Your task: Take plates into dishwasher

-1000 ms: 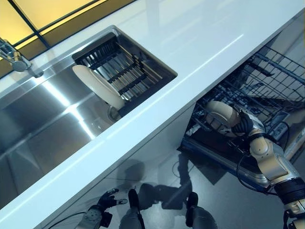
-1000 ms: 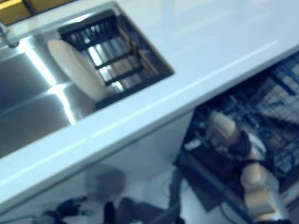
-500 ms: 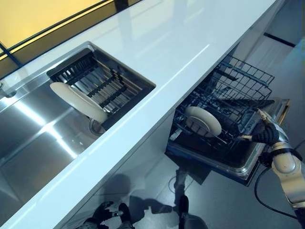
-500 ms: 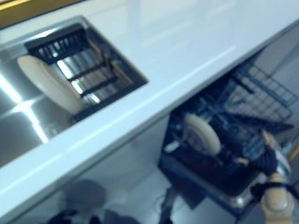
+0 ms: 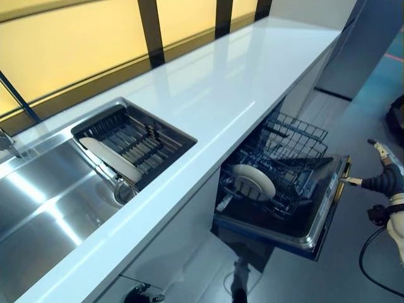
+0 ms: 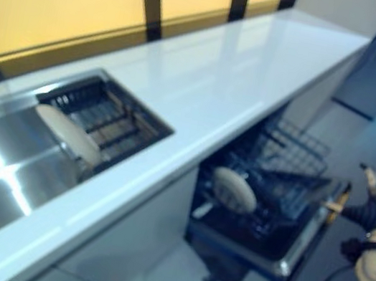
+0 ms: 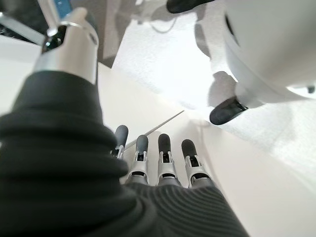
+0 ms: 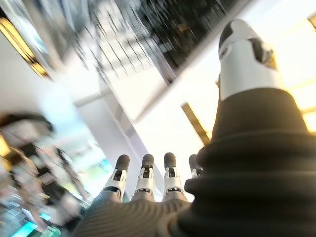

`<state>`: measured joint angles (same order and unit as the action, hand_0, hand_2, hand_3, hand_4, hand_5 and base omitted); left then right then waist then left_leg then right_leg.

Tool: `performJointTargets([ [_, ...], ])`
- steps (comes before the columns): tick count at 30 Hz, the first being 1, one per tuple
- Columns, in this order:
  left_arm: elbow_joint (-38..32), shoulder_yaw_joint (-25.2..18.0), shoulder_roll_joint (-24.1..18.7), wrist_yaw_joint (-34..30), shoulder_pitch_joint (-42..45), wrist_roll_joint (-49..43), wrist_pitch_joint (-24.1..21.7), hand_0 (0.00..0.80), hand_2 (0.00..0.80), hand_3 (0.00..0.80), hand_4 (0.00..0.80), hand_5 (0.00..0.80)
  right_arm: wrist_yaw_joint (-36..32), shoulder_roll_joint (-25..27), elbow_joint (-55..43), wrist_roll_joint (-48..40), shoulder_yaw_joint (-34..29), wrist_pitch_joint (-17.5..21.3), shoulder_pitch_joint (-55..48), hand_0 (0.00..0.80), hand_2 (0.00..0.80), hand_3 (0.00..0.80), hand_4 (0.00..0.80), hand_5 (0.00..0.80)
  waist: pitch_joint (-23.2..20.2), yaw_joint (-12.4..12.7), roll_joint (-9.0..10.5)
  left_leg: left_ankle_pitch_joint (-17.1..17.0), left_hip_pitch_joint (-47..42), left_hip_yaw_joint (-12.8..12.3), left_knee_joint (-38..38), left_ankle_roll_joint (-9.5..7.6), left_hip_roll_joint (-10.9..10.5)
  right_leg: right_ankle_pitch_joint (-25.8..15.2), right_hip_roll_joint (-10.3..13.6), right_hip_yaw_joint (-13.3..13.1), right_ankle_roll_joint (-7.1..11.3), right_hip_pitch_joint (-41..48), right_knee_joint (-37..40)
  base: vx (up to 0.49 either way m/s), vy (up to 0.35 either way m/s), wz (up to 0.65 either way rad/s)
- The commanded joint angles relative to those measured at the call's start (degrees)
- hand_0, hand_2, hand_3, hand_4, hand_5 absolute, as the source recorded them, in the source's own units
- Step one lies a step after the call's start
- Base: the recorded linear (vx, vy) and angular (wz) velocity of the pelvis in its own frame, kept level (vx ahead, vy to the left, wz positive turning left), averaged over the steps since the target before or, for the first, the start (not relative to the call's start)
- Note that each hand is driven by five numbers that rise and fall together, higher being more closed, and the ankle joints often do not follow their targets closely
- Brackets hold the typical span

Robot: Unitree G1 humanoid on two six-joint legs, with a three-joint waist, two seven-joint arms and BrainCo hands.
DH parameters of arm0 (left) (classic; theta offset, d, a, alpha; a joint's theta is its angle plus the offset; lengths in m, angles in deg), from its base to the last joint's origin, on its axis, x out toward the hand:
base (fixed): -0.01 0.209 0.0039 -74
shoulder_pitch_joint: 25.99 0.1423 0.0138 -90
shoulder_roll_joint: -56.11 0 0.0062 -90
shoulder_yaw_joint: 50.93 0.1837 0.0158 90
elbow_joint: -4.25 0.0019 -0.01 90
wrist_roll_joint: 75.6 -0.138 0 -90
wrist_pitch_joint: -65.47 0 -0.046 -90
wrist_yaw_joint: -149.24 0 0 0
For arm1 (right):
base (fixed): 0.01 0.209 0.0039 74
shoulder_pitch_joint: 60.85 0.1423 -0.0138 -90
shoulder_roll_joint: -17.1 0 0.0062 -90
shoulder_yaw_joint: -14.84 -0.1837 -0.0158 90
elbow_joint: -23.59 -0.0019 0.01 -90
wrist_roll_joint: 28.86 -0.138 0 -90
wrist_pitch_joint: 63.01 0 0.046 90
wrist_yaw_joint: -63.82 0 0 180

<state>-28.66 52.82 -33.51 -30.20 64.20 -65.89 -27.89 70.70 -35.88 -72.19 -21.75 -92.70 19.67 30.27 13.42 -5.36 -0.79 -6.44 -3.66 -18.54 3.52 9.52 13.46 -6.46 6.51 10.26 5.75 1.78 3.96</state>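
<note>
Left eye view: plate [image 5: 254, 182] apparently racked, apart from right robot hand [image 5: 386, 179]

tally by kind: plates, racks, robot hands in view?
Plates: 2, one in the sink rack, one in the dishwasher rack
Racks: 2, sink rack, dishwasher rack
Hands: 2, left hand, right hand
Total: 6

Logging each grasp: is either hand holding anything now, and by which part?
Nothing is held. The right hand is open beside the dishwasher door; the left hand is open and low.
</note>
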Motion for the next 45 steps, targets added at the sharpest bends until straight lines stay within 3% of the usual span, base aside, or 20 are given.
performJointTargets([
  [1, 4.04, -3.6, -2.36, 3.26, -2.48, 0.11, -3.5, 0.0, 0.0, 0.0, 0.0, 0.0, 2.32, 5.59, -5.25, -1.05, -3.62, 6.1, 4.71, 0.0, 0.0, 0.0, 0.0, 0.0, -3.09, 1.73, 3.64, -0.3, 2.34, 1.13, -1.2, -0.23, -0.55, 6.02, 0.1, 2.45, 0.84, 3.89, -2.79, 0.093, 0.102, 0.13],
  [5, 5.97, -5.68, -2.28, 3.3, -0.64, -0.49, -4.48, 0.0, 0.0, 0.0, 0.0, 0.0, 1.51, 8.56, -6.92, 0.47, -4.83, 9.72, 6.45, 0.0, 0.0, 0.0, 0.0, 0.0, -4.65, 3.17, 3.84, 0.43, 1.53, 0.88, -1.18, -0.75, -1.72, 6.58, 0.21, 4.44, 0.62, 5.37, -2.71, 0.139, 0.134, 0.23],
  [9, 7.26, -7.01, -3.19, 1.83, -0.13, -2.79, -4.44, 0.0, 0.0, 0.0, 0.0, 0.0, 1.09, 10.33, -7.88, 1.58, -7.74, 11.83, 4.96, 0.0, 0.0, 0.0, 0.0, 0.0, -5.21, 3.83, 4.44, 1.89, 2.69, -4.05, -4.68, -1.96, -2.59, 7.02, 2.07, 8.49, 1.1, 7.16, -3.54, 0.112, 0.135, 0.59],
  [12, 8.78, -8.65, -4.13, 1.97, 1.19, -3.27, -4.12, 0.0, 0.0, 0.0, 0.0, 0.0, 1.42, 10.76, -8.1, 2.78, -7.29, 14.2, 4.99, 0.0, 0.0, 0.0, 0.0, 0.0, -5.27, 5.52, 5.11, 3.63, 2.66, -2.23, -5.29, -3.77, -4.98, 6.78, 3.89, 9.16, 2.6, 7.74, -4.51, 0.176, 0.19, 1.0],
  [17, 9.07, -11.94, -5.44, 2.53, 2.43, -2.21, -2.87, 0.0, 0.0, 0.0, 0.0, 0.0, 0.17, 11.96, -8.68, 5.9, -3.28, 14.88, 9.76, 0.0, 0.0, 0.0, 0.0, 0.0, -6.17, 7.83, 5.48, 5.84, 1.31, -0.42, -5.58, -5.78, -6.98, 6.69, 6.67, 9.72, 4.42, 7.85, -7.67, 0.164, 0.152, 0.31],
  [25, 7.31, -12.72, -6.4, 3.03, 1.54, -1.16, -0.91, 0.0, 0.0, 0.0, 0.0, 0.0, -0.52, 14.97, -5.54, 10.33, 6.43, 13.74, 22.58, 0.0, 0.0, 0.0, 0.0, 0.0, -7.55, 11.16, 6.48, 8.08, 2.27, 2.67, -6.83, -8.43, -9.66, 0.01, 11.19, 9.49, 5.72, 5.85, -14.82, 0.113, 0.14, 0.17],
  [28, 6.77, -11.88, -6.2, 2.8, 1.0, -1.66, -0.68, 0.0, 0.0, 0.0, 0.0, 0.0, -1.19, 16.35, -4.37, 10.95, 8.85, 14.34, 25.36, 0.0, 0.0, 0.0, 0.0, 0.0, -8.11, 12.03, 6.79, 7.93, 2.55, 4.33, -5.68, -9.56, -11.04, -3.37, 12.75, 8.43, 6.17, 5.52, -18.72, 0.081, 0.152, 0.24],
  [31, 6.53, -11.09, -6.2, 2.61, 0.57, -2.54, -0.48, 0.0, 0.0, 0.0, 0.0, 0.0, -1.16, 17.54, -3.12, 11.66, 10.08, 15.49, 26.04, 0.0, 0.0, 0.0, 0.0, 0.0, -8.51, 12.55, 6.58, 8.04, 2.87, 6.52, -5.29, -10.79, -12.07, -6.35, 13.58, 5.41, 6.37, 4.82, -25.29, 0.059, 0.139, 0.52],
  [34, 6.24, -10.16, -6.71, 3.37, 0.22, -2.41, -0.19, 0.0, 0.0, 0.0, 0.0, 0.0, -0.74, 18.67, -1.99, 12.59, 12.3, 16.13, 27.12, 0.0, 0.0, 0.0, 0.0, 0.0, -8.33, 11.84, 5.62, 8.25, 2.18, 9.97, -4.57, -11.58, -12.26, -7.48, 11.93, -0.13, 5.89, 0.15, -32.14, 0.107, 0.077, 0.49],
  [36, 6.08, -10.03, -7.3, 3.49, 0.1, -1.71, -0.06, 0.0, 0.0, 0.0, 0.0, 0.0, -1.39, 19.72, -0.68, 12.48, 14.46, 16.06, 29.57, 0.0, 0.0, 0.0, 0.0, 0.0, -8.08, 10.51, 5.68, 8.07, 1.24, 12.81, -3.48, -11.18, -12.47, -5.23, 8.5, -2.33, 4.76, -4.05, -28.2, 0.152, -0.049, 0.79],
  [38, 5.87, -10.11, -7.6, 3.48, -0.03, -1.86, 0.18, 0.0, 0.0, 0.0, 0.0, 0.0, -1.24, 20.33, 0.28, 12.26, 15.82, 16.38, 31.13, 0.0, 0.0, 0.0, 0.0, 0.0, -7.83, 9.86, 5.92, 8.24, 0.64, 14.08, -3.12, -10.83, -12.58, -3.58, 7.15, -2.63, 4.32, -5.07, -25.41, 0.172, -0.131, 0.56],
  [39, 5.78, -10.22, -7.82, 3.52, -0.23, -2.24, 0.17, 0.0, 0.0, 0.0, 0.0, 0.0, -0.97, 21.89, 1.7, 10.84, 16.8, 17.58, 32.22, 0.0, 0.0, 0.0, 0.0, 0.0, -7.46, 8.29, 7.05, 8.96, -0.53, 16.37, -2.63, -10.44, -13.55, -1.87, 3.8, -4.29, 4.37, -7.26, -17.81, 0.245, -0.199, 0.39],
  [41, 5.35, -10.16, -7.72, 3.87, -0.29, -2.26, 0.2, 0.0, 0.0, 0.0, 0.0, 0.0, 0.21, 22.57, 2.8, 11.48, 17.28, 19.84, 32.13, 0.0, 0.0, 0.0, 0.0, 0.0, -6.94, 6.2, 7.5, 10.29, -2.24, 19.56, -1.96, -10.36, -14.35, -1.59, 0.49, -6.43, 4.59, -9.24, -11.8, 0.243, -0.162, 0.57],
  [42, 4.89, -10.08, -7.75, 4.13, -0.39, -1.95, 0.26, 0.0, 0.0, 0.0, 0.0, 0.0, 1.05, 22.42, 3.05, 12.63, 17.32, 21.21, 31.84, 0.0, 0.0, 0.0, 0.0, 0.0, -6.47, 5.51, 7.6, 10.87, -2.99, 20.61, -1.65, -10.51, -14.72, -2.85, -0.27, -6.52, 4.96, -11.19, -11.53, 0.179, -0.114, 1.07],
  [45, 3.93, -10.15, -8.12, 3.94, -0.42, -1.37, 0.67, 0.0, 0.0, 0.0, 0.0, 0.0, 1.75, 21.92, 3.78, 13.61, 16.96, 22.78, 31.38, 0.0, 0.0, 0.0, 0.0, 0.0, -6.49, 7.03, 7.54, 9.33, -1.78, 22.39, -1.27, -9.85, -14.43, 0.88, -1.16, -5.89, 3.37, -6.61, -8.83, -0.001, -0.134, 1.05],
])
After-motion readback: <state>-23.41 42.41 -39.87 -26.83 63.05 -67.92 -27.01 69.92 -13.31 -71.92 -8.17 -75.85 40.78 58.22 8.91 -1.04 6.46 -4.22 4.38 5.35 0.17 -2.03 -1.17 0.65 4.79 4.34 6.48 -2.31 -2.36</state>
